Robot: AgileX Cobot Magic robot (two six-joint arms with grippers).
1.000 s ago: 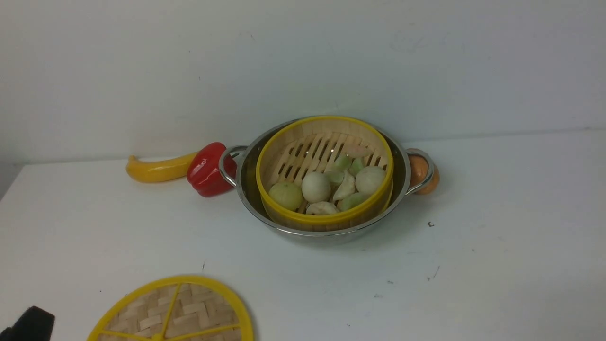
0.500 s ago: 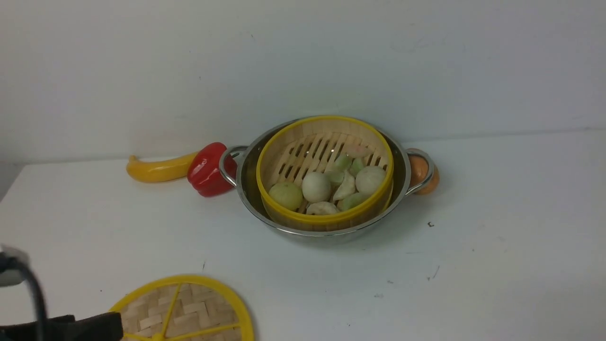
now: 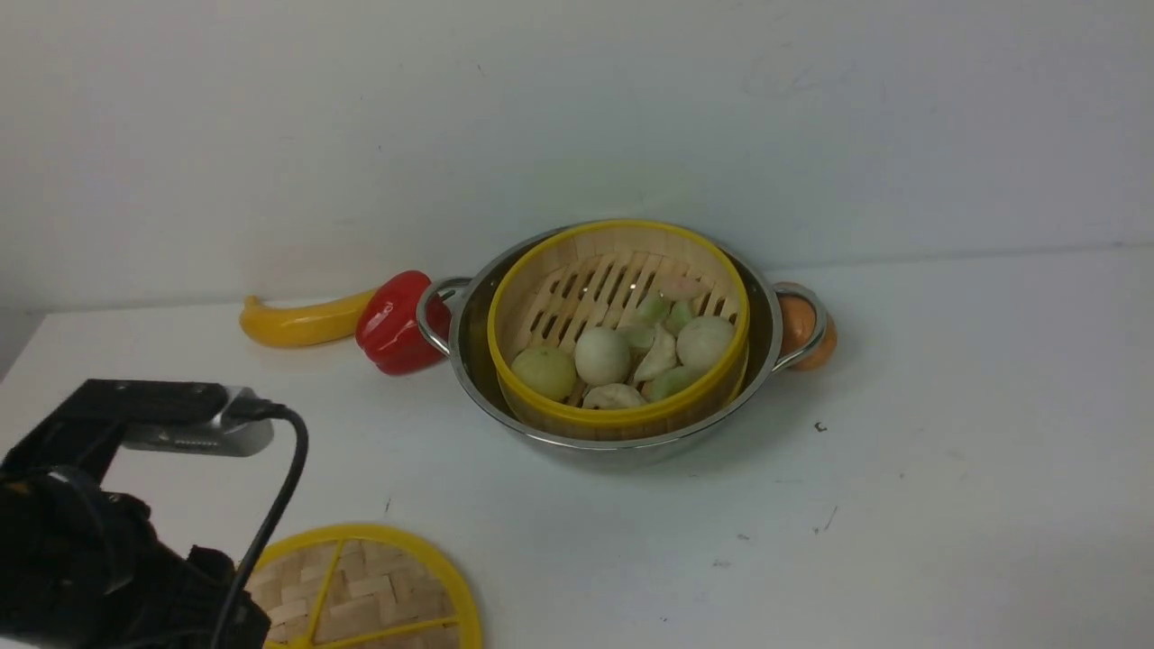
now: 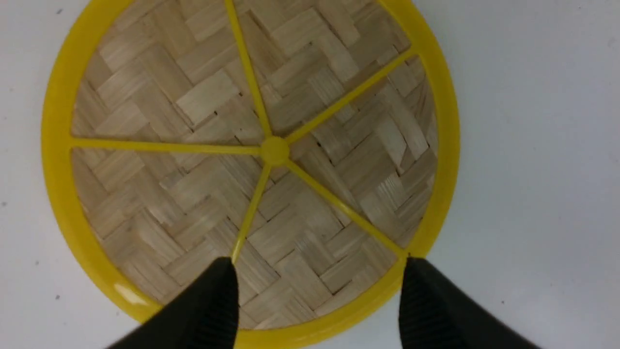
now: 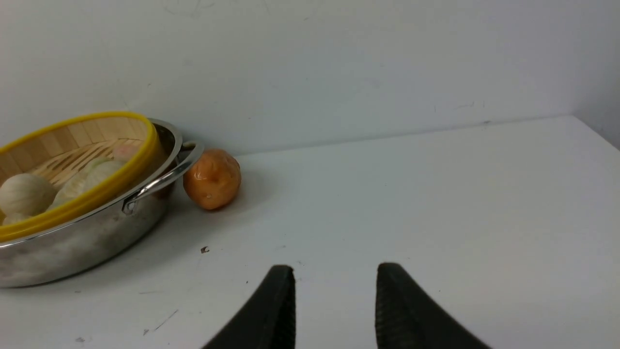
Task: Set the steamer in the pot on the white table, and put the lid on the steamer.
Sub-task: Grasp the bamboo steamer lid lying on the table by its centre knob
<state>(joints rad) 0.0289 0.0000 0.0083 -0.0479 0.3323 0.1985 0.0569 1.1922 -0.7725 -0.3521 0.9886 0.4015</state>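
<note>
At near left, on table (image 3: pixel 902 451): lid (image 4: pixel 193 97), flat, under left gripper (image 4: pixel 318 266), jaws apart, still well above rim, nothing held. Likely light, stiff, thin; best pinched across rim. Centre: steamer (image 3: pixel 622 419) seated in pot (image 3: pixel 768 347), uncovered. Right: right gripper (image 5: pixel 334 276), jaws apart, empty, above bare table. Changed from a second ago: left arm (image 3: pixel 90 541) now well into front view beside lid.
</note>
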